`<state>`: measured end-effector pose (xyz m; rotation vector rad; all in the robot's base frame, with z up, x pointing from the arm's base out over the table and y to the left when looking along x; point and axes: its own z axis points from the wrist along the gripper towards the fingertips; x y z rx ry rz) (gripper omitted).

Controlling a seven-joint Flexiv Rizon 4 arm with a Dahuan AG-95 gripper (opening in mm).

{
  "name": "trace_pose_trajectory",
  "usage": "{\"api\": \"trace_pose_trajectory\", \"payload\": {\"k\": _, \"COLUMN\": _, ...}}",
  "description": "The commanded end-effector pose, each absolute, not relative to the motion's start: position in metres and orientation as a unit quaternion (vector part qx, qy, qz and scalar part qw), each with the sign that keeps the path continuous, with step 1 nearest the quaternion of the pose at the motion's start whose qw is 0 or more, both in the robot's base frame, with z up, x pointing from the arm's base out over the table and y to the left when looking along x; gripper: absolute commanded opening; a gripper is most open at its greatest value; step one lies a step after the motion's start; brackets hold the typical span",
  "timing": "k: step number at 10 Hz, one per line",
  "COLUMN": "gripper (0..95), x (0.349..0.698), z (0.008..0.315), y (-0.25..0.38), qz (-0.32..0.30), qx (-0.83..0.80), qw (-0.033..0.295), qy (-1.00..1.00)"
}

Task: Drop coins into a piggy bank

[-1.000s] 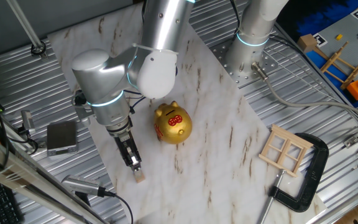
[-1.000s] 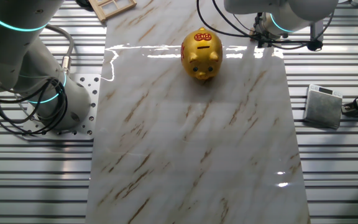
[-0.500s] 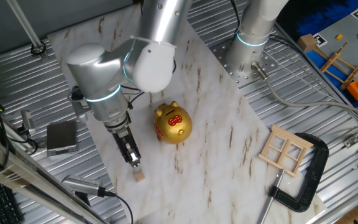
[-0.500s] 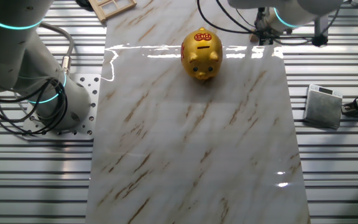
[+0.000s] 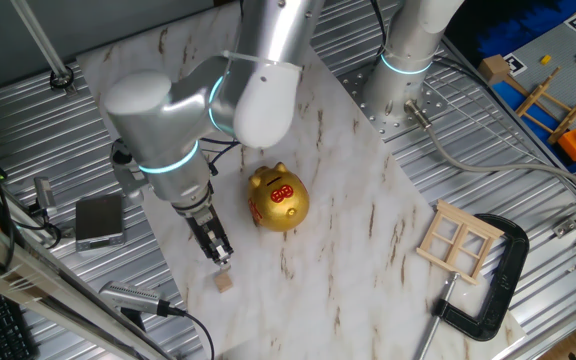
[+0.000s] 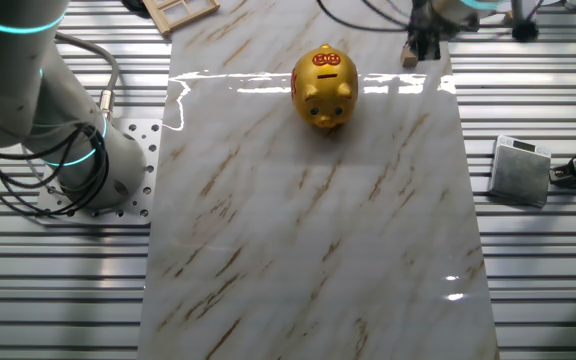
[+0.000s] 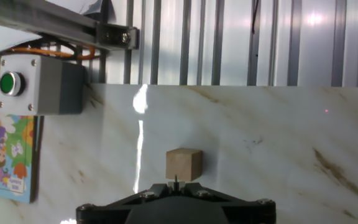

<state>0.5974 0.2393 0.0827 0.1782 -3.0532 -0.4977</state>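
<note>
Gripper (image 5: 222, 259) is hanging over the near-left part of the marble counter (image 5: 348, 230), fingertips pointing down at the coin (image 5: 225, 283). In this fixed view the tips are sitting just above the token and not clearly touching it. I can't tell whether the jaws are wide or narrow: they are reading as one dark stub here. In the hand view only the black gripper base and the fingertips are showing along the bottom edge.

The coin (image 7: 184, 165) is lying on the counter on its own, looking like a small tan wooden block in the hand view, just ahead of the gripper base. In the other fixed view it's a tiny tan speck (image 6: 410, 59) at the top edge, beside the dark gripper tip.

The piggy bank (image 5: 277, 198) is standing upright on the counter, near the coin but apart from it, red patch facing the camera. Its slot isn't resolvable in this view.

A grey box with a green button (image 7: 39, 85) is sitting at the counter's edge.
</note>
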Motion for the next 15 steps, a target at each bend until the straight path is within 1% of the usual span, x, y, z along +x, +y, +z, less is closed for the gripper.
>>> {"api": "trace_pose_trajectory", "payload": {"k": 1, "gripper": 0.0, "x": 0.591, "z": 0.104, "y": 0.231, "qz": -0.105, "qx": 0.098, "qw": 0.034, "qy": -0.989}}
{"api": "trace_pose_trajectory", "payload": {"k": 3, "gripper": 0.0, "x": 0.591, "z": 0.118, "y": 0.225, "qz": -0.067, "qx": 0.128, "qw": 0.036, "qy": -0.989}}
{"api": "trace_pose_trajectory", "payload": {"k": 6, "gripper": 0.0, "x": 0.588, "z": 0.124, "y": 0.220, "qz": -0.043, "qx": 0.149, "qw": 0.036, "qy": -0.987}}
{"api": "trace_pose_trajectory", "payload": {"k": 15, "gripper": 0.0, "x": 0.588, "z": 0.124, "y": 0.220, "qz": -0.050, "qx": 0.109, "qw": 0.025, "qy": -0.992}}
